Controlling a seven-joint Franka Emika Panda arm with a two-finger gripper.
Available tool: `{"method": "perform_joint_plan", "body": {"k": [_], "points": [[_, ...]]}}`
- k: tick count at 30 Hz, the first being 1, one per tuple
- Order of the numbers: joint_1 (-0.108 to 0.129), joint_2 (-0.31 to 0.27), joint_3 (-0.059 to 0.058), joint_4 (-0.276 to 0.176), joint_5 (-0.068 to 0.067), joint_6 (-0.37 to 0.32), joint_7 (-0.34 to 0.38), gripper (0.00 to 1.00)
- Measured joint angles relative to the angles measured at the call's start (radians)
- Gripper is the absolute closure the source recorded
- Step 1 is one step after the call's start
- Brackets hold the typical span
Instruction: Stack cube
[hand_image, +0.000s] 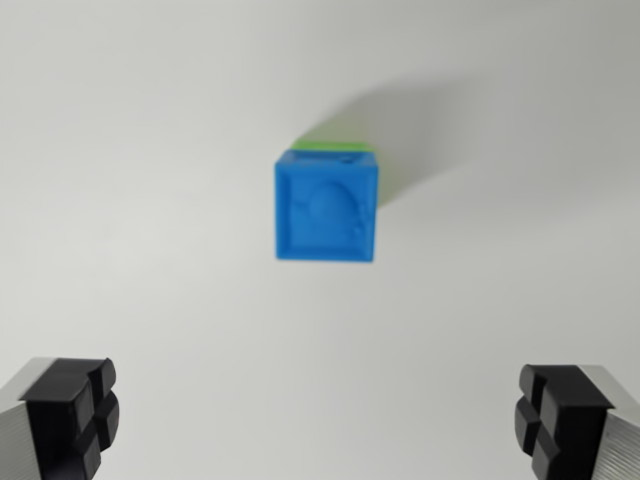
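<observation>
- Plain white matte tabletop filling the whole wrist view, smooth, evenly lit, with nothing more of the room to be made out.
- Soft grey shadow stretching from the stack toward the upper part of the wrist view's right, fading at its edges.
- Small blue plastic cube near the middle of the view, seen from above and slightly blurred, with a recessed arch-shaped relief in its top face inside a raised border.
- Thin strip of a green cube showing just beyond the blue one's far edge and along its right side, directly under it and touching it; blue stacked on green.
- Black-padded, silver-bodied parallel gripper at the bottom edge, spread wide and gripping nothing.
- Left fingertip in the lower corner on the wrist view's left, right fingertip in the lower corner on the wrist view's right, both black pads cross-grooved.
- Both pads well apart from the stack, with only bare white surface between them and in front of the cubes.
</observation>
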Motion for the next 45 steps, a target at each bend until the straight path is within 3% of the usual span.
{"method": "perform_joint_plan", "body": {"k": [24,35,45], "points": [[0.000,-0.042,-0.005,0.130,-0.006,-0.170,0.006,0.00],[0.000,-0.046,-0.006,0.160,-0.006,-0.204,0.006,0.00],[0.000,-0.046,-0.006,0.160,-0.006,-0.205,0.006,0.00]]}}
